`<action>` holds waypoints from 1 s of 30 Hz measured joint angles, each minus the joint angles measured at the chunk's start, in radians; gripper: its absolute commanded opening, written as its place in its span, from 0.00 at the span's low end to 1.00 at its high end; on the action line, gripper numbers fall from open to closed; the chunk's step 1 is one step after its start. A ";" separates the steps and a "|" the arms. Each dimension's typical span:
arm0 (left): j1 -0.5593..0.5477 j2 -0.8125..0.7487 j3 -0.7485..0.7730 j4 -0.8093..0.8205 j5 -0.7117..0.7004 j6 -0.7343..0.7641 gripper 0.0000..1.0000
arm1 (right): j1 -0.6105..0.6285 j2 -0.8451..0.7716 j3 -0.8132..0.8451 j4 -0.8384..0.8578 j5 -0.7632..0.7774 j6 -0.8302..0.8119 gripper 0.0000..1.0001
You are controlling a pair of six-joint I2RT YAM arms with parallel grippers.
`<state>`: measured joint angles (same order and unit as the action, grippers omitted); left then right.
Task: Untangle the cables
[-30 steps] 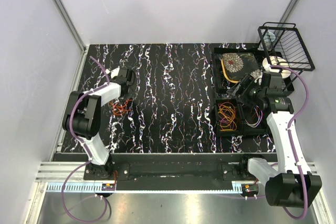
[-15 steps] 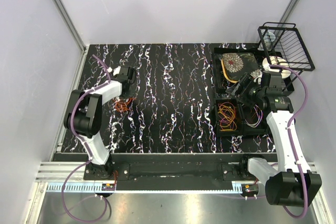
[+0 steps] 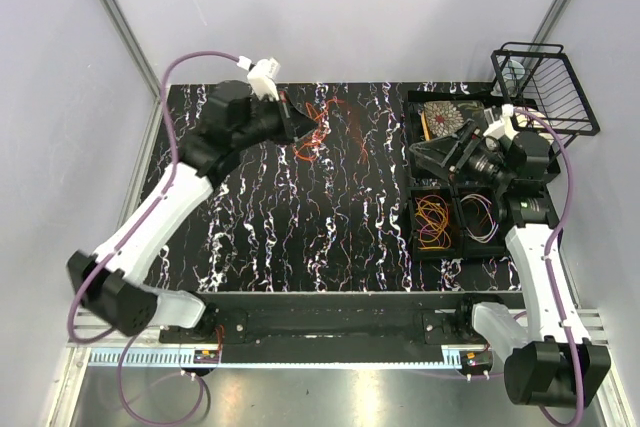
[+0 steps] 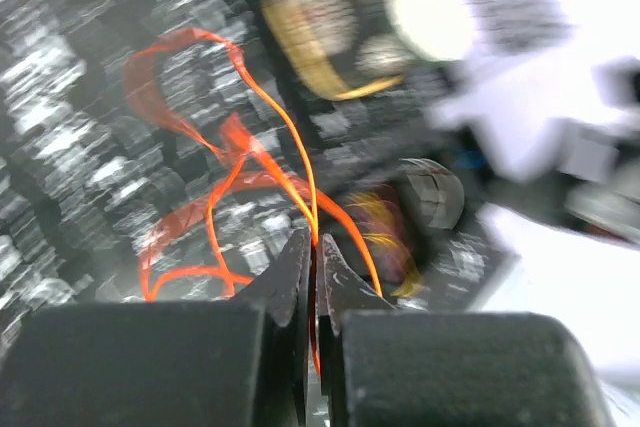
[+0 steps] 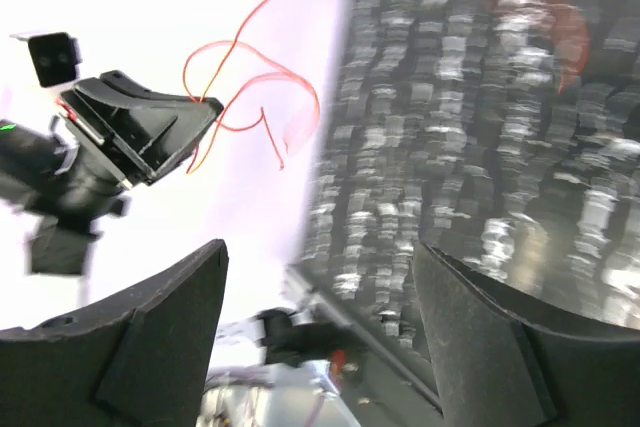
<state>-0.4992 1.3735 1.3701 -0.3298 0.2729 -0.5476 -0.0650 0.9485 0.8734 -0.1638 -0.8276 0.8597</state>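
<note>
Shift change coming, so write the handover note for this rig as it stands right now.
Left pincer: shut on the orange-red cable tangle, held up over the far middle of the table.
Right pincer: open, empty, above the tray.
Done: orange coil and pale purple coil lie in separate tray compartments.
Left: the held tangle looks knotted; pull it apart and sort it.

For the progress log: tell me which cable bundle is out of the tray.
The red-orange cable, pinched in the left gripper above the table; the yellow-orange bundle and purple bundle lie in tray compartments.
</note>
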 measured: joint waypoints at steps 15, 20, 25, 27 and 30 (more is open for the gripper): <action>-0.083 -0.077 -0.062 0.131 0.348 -0.002 0.00 | 0.072 -0.075 0.023 0.235 -0.122 0.217 0.80; -0.116 -0.077 -0.062 0.139 0.360 0.000 0.00 | 0.206 -0.064 0.046 0.157 -0.053 0.182 0.79; -0.142 -0.075 -0.062 0.141 0.365 0.002 0.00 | 0.303 -0.043 0.056 0.124 0.013 0.168 0.79; -0.153 -0.074 -0.062 0.141 0.368 0.003 0.00 | 0.323 -0.035 0.057 0.115 0.036 0.167 0.79; -0.168 -0.067 -0.062 0.143 0.371 0.006 0.00 | 0.346 -0.021 0.061 0.113 0.064 0.166 0.79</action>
<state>-0.6674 1.3064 1.3083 -0.1864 0.6441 -0.5411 0.2813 0.9276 0.9340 -0.0509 -0.7631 1.0256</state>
